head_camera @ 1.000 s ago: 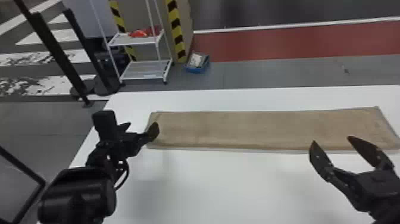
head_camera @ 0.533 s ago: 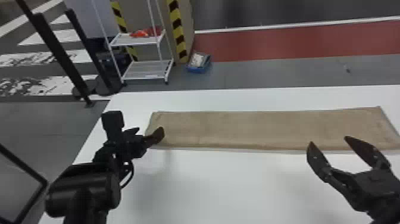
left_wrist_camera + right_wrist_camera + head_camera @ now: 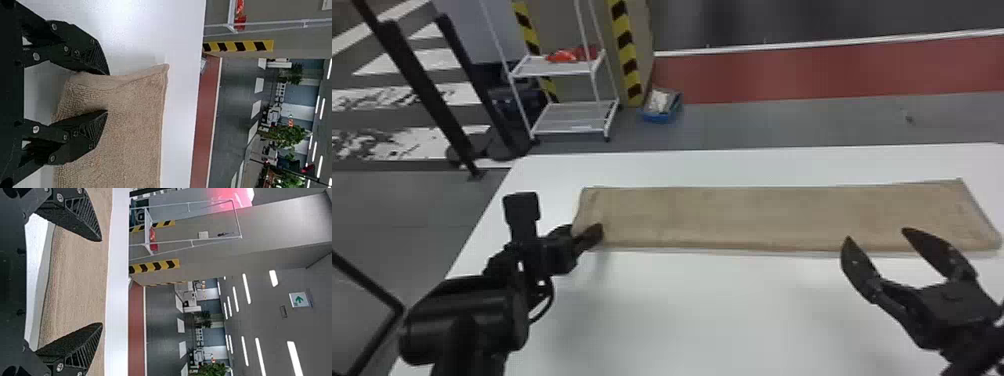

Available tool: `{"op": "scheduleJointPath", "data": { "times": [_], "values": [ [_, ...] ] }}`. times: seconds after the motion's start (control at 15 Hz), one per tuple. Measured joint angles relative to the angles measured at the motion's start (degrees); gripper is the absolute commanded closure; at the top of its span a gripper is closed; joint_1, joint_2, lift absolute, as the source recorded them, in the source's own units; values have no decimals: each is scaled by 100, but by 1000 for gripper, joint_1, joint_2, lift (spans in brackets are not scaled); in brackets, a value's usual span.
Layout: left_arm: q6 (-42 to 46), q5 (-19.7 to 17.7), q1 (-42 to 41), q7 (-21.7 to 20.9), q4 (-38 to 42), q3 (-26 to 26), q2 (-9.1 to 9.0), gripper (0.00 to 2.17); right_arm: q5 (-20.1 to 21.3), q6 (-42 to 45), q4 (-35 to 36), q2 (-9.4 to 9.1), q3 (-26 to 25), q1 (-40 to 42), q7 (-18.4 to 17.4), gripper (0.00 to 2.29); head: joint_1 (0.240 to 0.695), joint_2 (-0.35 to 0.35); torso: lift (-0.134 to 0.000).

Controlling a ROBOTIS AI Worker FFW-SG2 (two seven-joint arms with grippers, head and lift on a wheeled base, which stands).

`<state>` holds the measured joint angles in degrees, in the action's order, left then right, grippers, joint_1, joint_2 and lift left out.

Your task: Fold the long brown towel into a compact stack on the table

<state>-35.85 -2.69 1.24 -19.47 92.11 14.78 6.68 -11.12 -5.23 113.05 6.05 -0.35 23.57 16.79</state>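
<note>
Brown towel [image 3: 772, 217], end between parted fingers of left claw [image 3: 585, 229]; right claw [image 3: 876, 234] agape

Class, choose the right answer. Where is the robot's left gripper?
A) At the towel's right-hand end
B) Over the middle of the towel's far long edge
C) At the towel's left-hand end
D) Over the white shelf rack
C: the head view shows the left gripper down at the left-hand end of the long brown towel, and the left wrist view shows that end's edge running by its open fingers.
</note>
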Motion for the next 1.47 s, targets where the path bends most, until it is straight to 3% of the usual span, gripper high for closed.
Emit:
{"op": "scheduleJointPath", "data": {
  "times": [0.13,0.2,0.67,0.93,1.13,1.33,1.4,1.47],
  "values": [
    [-13,-25,-23,-34,50,9,-9,1771,-4,0,-10,-5,0,-9,0,127,695,176,-121],
    [-14,-45,-38,-26,104,34,-13,1835,-4,0,-11,-6,0,-10,0,127,695,177,-121],
    [-519,-364,-479,110,1424,334,-29,1835,-31,0,-29,-7,-6,-32,-33,127,695,197,-121],
    [-1242,-478,-427,614,2173,-117,-67,1831,-31,4,-79,-7,-143,-197,-133,127,695,154,-121],
    [-1476,-353,-153,1103,2273,-1066,-210,1831,-414,-94,-82,-2,-601,-259,-282,127,695,14,-121],
    [-1476,-89,-106,1407,2265,-1963,-560,1831,-858,-126,-88,1,-1039,-304,-554,127,695,-113,-121],
    [-1470,21,-98,1541,2223,-2282,-629,1814,-1025,-89,-113,1,-1223,-333,-559,127,695,-188,-121],
    [-1406,92,-91,1754,2134,-2599,-653,1663,-1193,-80,-155,2,-1405,-378,-556,127,695,-225,-121]
  ]
}}
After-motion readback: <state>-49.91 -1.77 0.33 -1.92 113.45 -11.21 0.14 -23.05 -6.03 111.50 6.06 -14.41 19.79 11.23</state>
